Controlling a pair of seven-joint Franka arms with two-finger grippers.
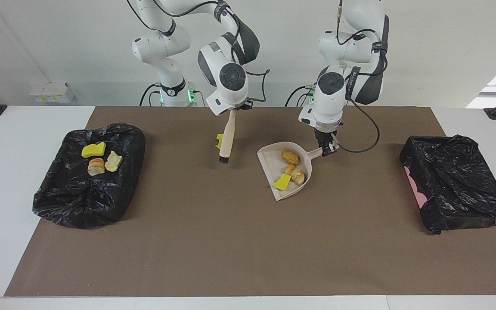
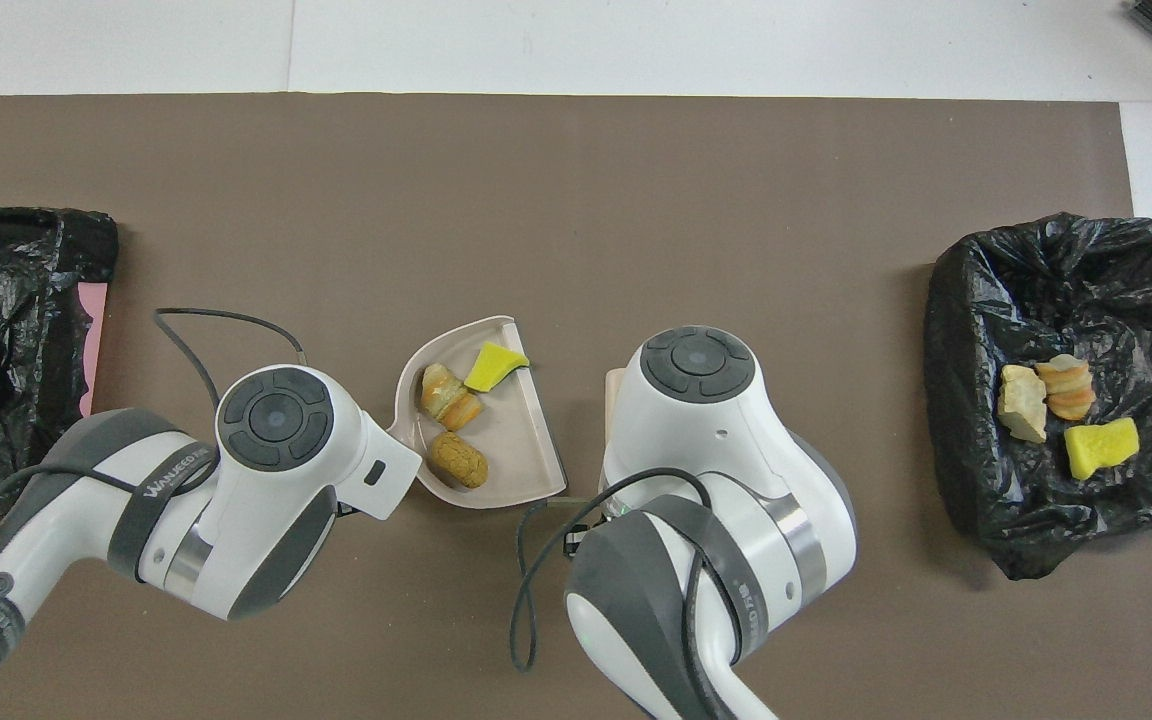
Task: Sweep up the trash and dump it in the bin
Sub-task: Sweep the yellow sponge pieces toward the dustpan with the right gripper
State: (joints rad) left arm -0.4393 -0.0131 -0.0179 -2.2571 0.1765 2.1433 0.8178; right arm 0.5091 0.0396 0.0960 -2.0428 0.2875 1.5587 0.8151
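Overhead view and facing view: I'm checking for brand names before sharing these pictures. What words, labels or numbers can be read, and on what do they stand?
"WANJEED": on the dark band around the left arm, overhead view; its last letters are uncertain.
White lettering on the dark band of the right arm: too blurred to read.
Small boxes by the wall, facing view: markings too small to read.
The dustpan, the brush and both black-lined bins carry no text that shows.

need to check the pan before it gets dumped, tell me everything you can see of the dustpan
The dustpan is beige and looks like plastic: a shallow scoop with a raised curved rim, a flat open lip and a short handle. It rests on the brown mat mid-table, lip pointing away from the robots. The left gripper is shut on its handle. Inside lie three bits of trash: a round brown piece, a layered golden one and a yellow wedge at the lip. The brush does not touch it.
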